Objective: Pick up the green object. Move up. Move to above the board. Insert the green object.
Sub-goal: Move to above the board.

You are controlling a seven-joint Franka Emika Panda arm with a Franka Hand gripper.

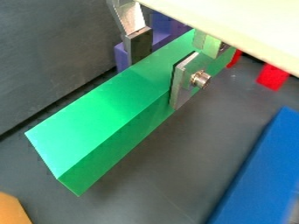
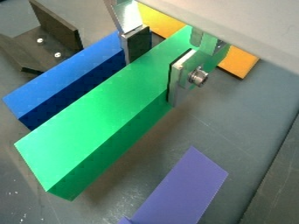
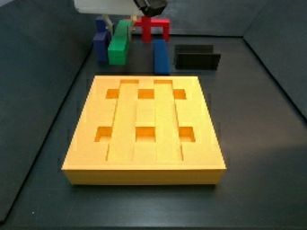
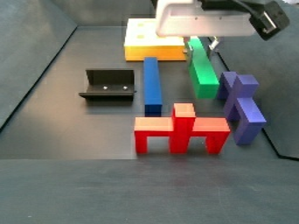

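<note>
The green object (image 1: 105,122) is a long bright green bar held above the dark floor; it shows in both wrist views (image 2: 105,131) and both side views (image 3: 118,42) (image 4: 204,70). My gripper (image 1: 163,70) straddles it near its middle, also shown in a wrist view (image 2: 162,63). Both pads sit against the bar's long sides, so the gripper is shut on it. The board (image 3: 144,112) is a yellow-orange slab with six square holes, apart from the bar; its end shows past the gripper in a side view (image 4: 140,39).
A blue bar (image 4: 152,83) lies parallel beside the green one (image 2: 59,87). Purple pieces (image 4: 243,105) lie on its other side. A red forked piece (image 4: 181,131) stands beyond one end of the bar. The fixture (image 4: 107,86) stands past the blue bar.
</note>
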